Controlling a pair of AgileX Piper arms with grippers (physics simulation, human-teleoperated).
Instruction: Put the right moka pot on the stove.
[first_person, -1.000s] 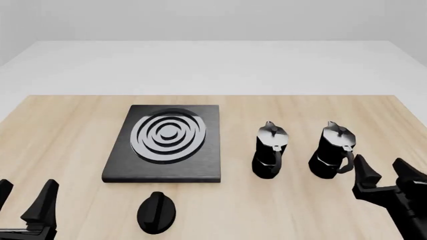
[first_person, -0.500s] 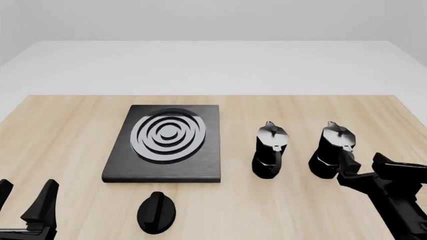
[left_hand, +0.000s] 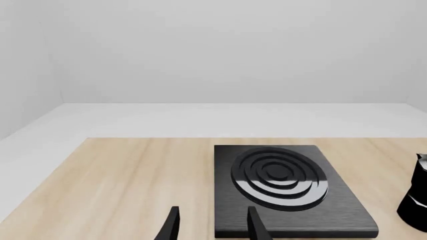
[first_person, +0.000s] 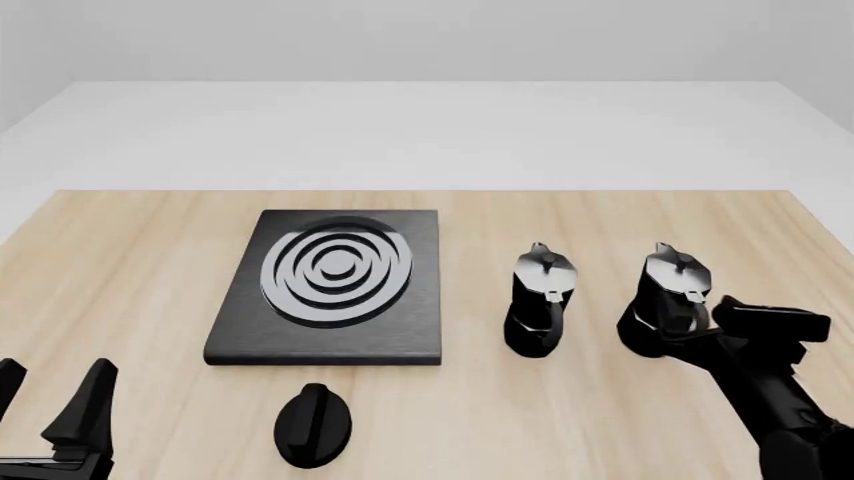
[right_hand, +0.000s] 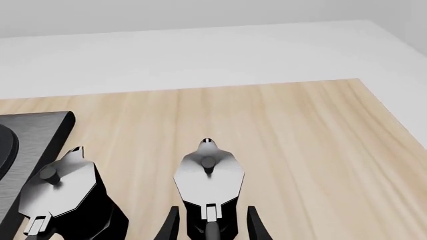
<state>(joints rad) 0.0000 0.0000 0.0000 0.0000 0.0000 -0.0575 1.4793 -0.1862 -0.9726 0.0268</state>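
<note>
the left pincer (first_person: 54, 410) hangs spread at the near left of the table (first_person: 134, 260). the right pincer (right_hand: 209, 226) sits spread around the handle side of the right moka pot (first_person: 665, 300), which stands upright right of its twin (first_person: 541, 300). the stove (first_person: 334, 285) lies well left.

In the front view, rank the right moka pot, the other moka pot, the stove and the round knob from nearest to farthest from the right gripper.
1. The right moka pot, directly at the right gripper, between its jaws.
2. The left moka pot, just beyond toward the left.
3. The stove and the round knob, farther left; too close to call.
</note>
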